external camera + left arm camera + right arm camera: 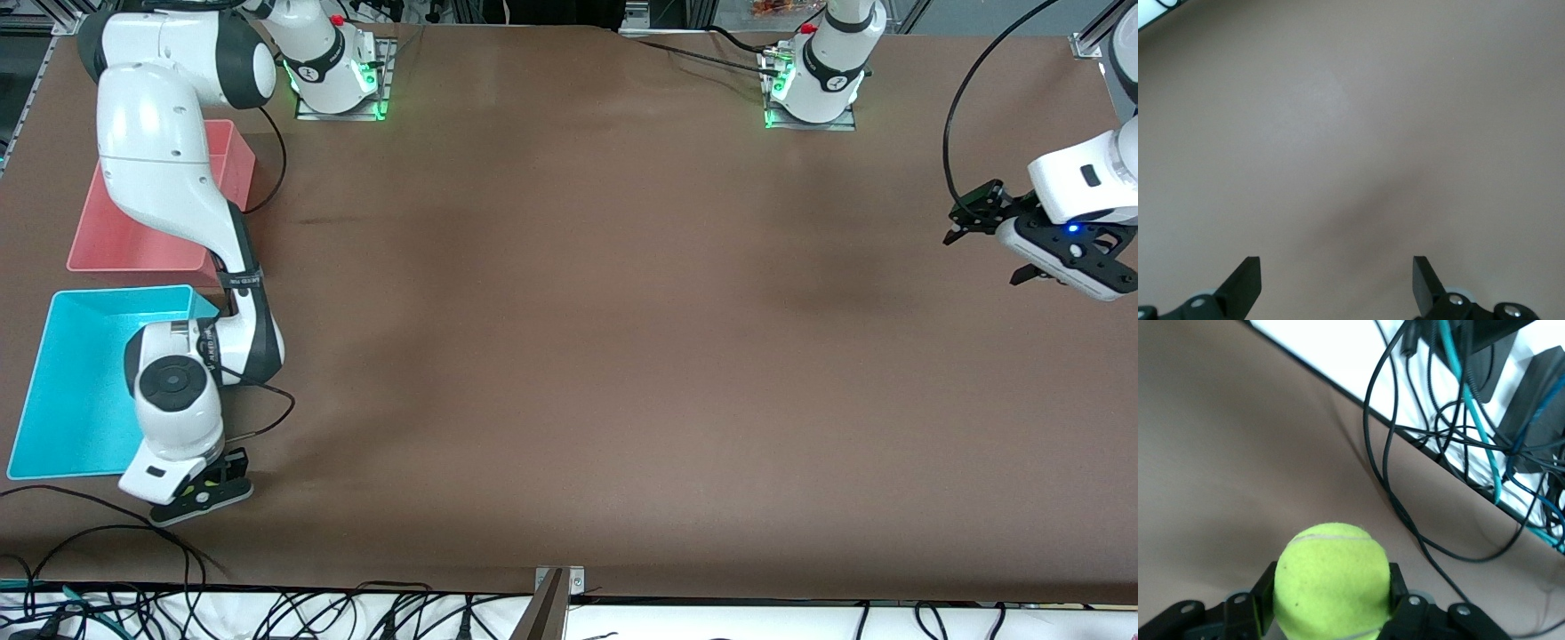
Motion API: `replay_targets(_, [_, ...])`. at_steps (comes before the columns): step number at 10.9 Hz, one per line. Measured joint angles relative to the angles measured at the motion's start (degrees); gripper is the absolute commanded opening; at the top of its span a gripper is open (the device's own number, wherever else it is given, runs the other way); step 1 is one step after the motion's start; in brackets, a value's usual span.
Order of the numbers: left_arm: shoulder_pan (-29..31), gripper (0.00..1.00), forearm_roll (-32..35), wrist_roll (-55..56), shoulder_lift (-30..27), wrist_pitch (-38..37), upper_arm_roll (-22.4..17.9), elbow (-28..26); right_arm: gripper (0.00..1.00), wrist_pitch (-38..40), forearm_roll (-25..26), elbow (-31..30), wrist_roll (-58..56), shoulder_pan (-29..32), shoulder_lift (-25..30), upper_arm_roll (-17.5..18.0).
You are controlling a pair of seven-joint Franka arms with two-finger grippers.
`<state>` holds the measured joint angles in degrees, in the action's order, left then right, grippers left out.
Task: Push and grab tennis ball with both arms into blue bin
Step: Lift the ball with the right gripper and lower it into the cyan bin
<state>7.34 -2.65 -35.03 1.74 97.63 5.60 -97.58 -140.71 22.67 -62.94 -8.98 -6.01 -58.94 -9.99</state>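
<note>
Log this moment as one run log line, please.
right gripper: shut on ball, over table beside blue bin | left gripper: open, empty, waiting at left arm's end | ball not yet in bin

The right gripper [206, 494], fingers clamped on the tennis ball [1332, 581], has bare table [569, 356] under its fingertips; the blue bin [62, 391] stands just beside them, and loose cables [1405, 493] trail close by. Between the left gripper's [1337, 285] spread fingers lies open tabletop (nothing blocks them).
</note>
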Motion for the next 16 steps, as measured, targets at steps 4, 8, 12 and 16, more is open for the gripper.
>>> replay_targets(4, [-0.1,1.00,3.2,5.4,-0.8,-6.6,-0.3,4.9,0.11,12.4,-17.7,1.6,-0.2,0.2,9.2,0.3])
replay_targets(8, [-0.1,1.00,3.5,13.2,-5.4,-11.7,-0.3,6.1,0.11,31.2,-22.6,0.4,-0.5,6.3,17.7,0.1])
replay_targets(12, [-0.2,1.00,3.5,21.7,-8.3,-13.7,-0.1,5.8,0.11,26.4,-23.1,-18.3,-2.3,10.8,27.7,0.2])
replay_targets(16, [-0.3,1.00,3.5,23.6,-9.2,-14.5,1.3,5.0,0.11,3.7,-23.1,-43.0,-3.4,11.3,33.1,-0.1])
